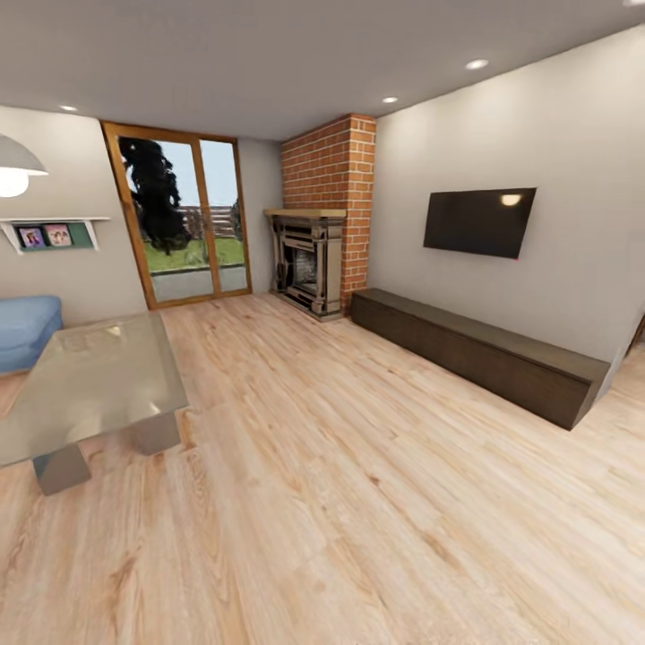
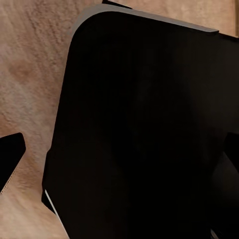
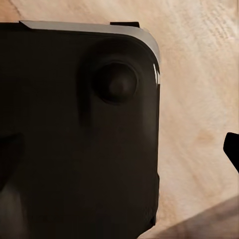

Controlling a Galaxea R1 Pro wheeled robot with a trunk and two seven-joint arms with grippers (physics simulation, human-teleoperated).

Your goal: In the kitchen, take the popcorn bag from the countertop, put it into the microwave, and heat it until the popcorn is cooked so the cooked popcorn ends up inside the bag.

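While the robot crosses a living room, with a fireplace (image 1: pixel 309 260) and wall television (image 1: pixel 479 220) ahead, the task stands at its approach step. Neither gripper's opening can be judged. No popcorn bag appears; next, find the kitchen.

- The floor (image 1: pixel 358 466) is made of pale wood planks, smooth, with grain lines.
- The low table (image 1: pixel 90 376) has a glass-like top that is shiny and opaque.
- The chimney (image 1: pixel 331 166) is built of rough red brick.
- The fireplace (image 1: pixel 309 260) looks like dark, dull metal.
- The door frame (image 1: pixel 134 224) is brown wood around clear glass.
- The TV screen (image 1: pixel 477 221) is black and glossy.
- The long bench (image 1: pixel 484 349) is dark, matt wood.
- The sofa (image 1: pixel 27 327) looks like soft blue cloth.
- The robot's base (image 2: pixel 144 134) is smooth, matt black, seen from both wrist views.
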